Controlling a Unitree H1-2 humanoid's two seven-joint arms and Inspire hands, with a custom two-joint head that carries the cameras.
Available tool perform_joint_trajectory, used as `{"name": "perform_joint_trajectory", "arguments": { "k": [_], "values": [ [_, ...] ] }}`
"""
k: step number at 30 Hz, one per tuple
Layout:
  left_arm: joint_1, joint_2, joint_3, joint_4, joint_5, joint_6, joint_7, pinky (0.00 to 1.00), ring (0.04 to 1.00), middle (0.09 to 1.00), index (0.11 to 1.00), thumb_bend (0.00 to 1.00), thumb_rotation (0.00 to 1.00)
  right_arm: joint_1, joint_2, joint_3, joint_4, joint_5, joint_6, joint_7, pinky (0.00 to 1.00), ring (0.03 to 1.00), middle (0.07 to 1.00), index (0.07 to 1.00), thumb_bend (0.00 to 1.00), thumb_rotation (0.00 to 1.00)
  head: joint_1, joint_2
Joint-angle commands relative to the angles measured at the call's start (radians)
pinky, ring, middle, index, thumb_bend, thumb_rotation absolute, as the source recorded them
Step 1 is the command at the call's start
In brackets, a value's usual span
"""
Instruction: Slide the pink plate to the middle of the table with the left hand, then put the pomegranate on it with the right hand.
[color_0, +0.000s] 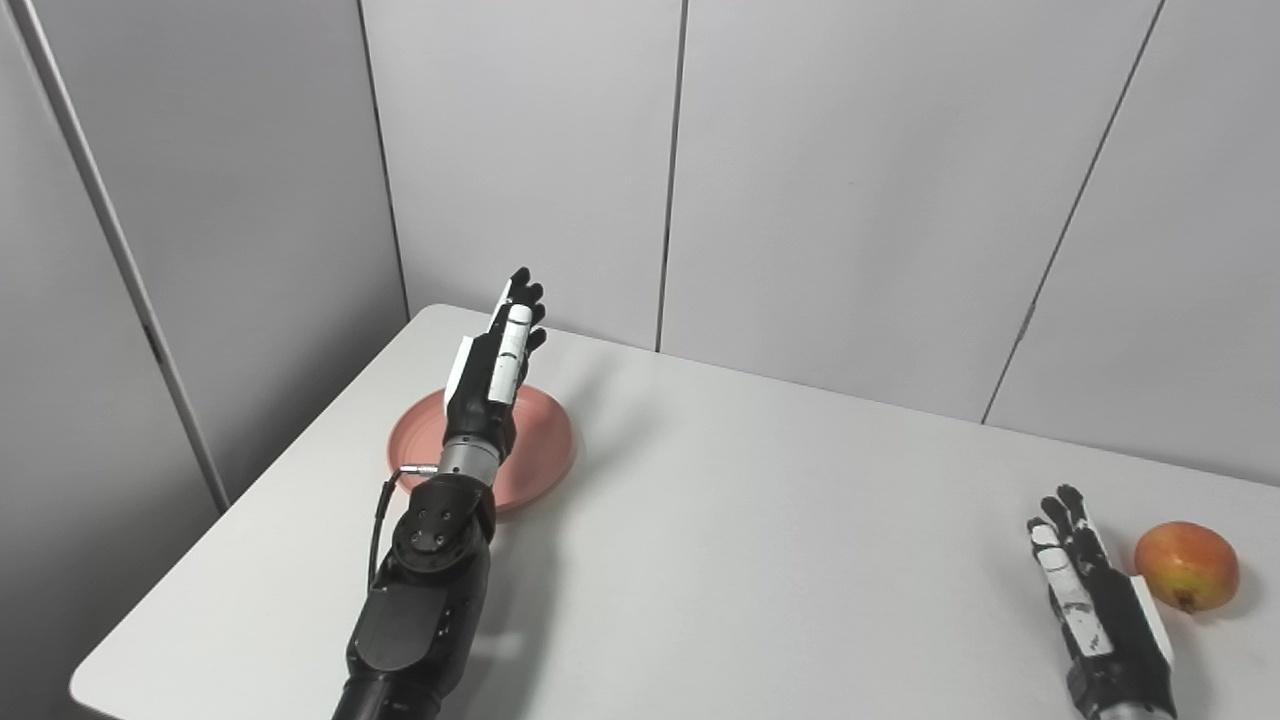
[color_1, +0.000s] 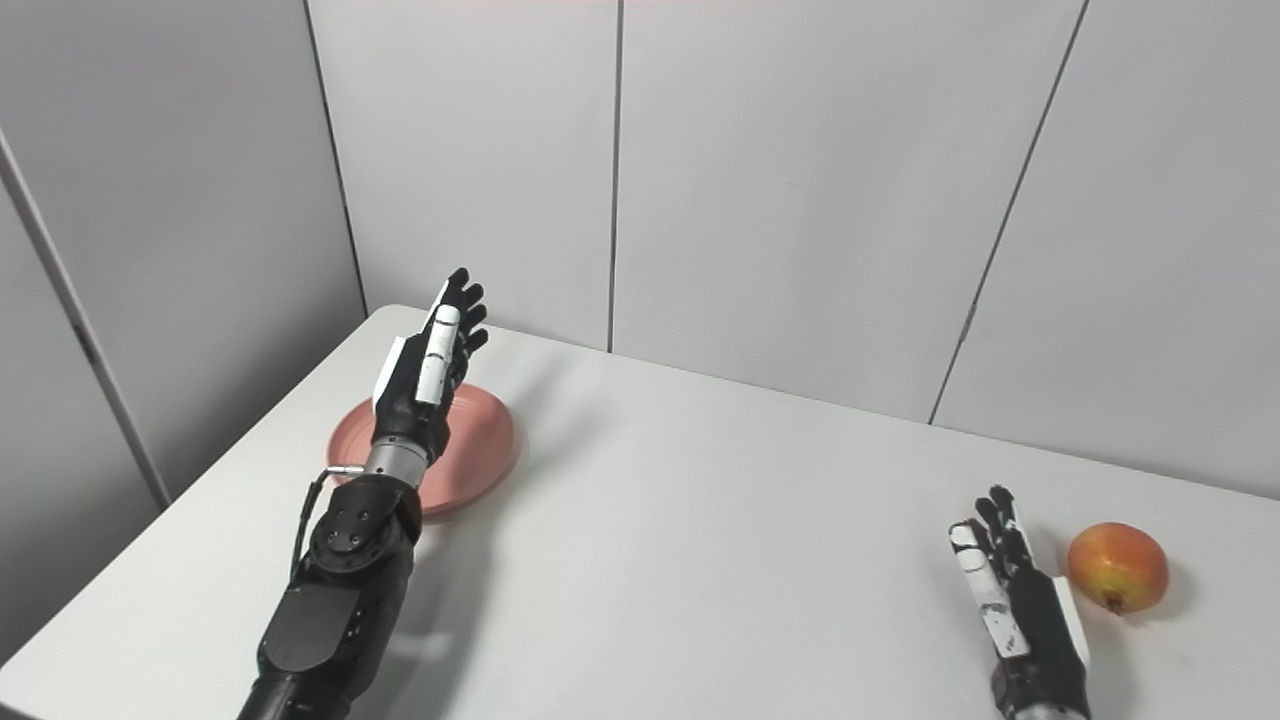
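Robot body, two arms

Left robot hand (color_0: 495, 365): arm extended forward, raised, edge-on, fingers straight and together, holding nothing. Right robot hand (color_1: 1015, 600): low near the bottom edge, fingers extended, slightly spread, empty.

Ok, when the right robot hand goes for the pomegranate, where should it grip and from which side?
Probably around the round belly of the pomegranate, coming from its left, since the right robot hand lies open just beside it there. The fruit lies on its side with the small crown end toward the near edge of the table, so fingers wrapped over the smooth middle should hold best.
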Motion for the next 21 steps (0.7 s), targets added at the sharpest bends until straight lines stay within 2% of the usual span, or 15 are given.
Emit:
{"name": "perform_joint_trajectory", "arguments": {
  "k": [1,7,17,21],
  "values": [
    [-0.053,0.031,0.002,-0.019,0.026,-0.026,0.018,0.93,0.94,0.951,0.944,0.6,1.0,-0.033,-0.007,-0.008,-0.011,0.01,-0.051,0.003,0.99,0.959,0.976,0.994,0.5,0.77,0.002,0.001],
    [-0.048,0.054,0.033,-0.015,0.003,-0.044,0.019,0.87,0.887,0.899,0.899,0.6,1.0,-0.033,-0.008,-0.01,-0.01,0.012,-0.055,0.004,0.99,0.955,0.976,0.994,0.5,0.77,0.003,0.002],
    [-0.038,0.127,0.055,0.024,0.035,-0.035,0.019,0.83,0.866,0.872,0.868,0.63,1.0,-0.035,-0.007,-0.013,-0.007,0.027,-0.058,0.01,0.99,0.956,0.977,0.998,0.48,0.77,0.008,0.001],
    [-0.04,0.143,0.073,0.051,0.032,-0.057,0.031,0.81,0.855,0.859,0.855,0.62,1.0,-0.039,-0.009,-0.012,0.001,0.019,-0.059,0.006,0.99,0.961,0.978,1.0,0.49,0.77,0.011,0.0]
  ]
}}
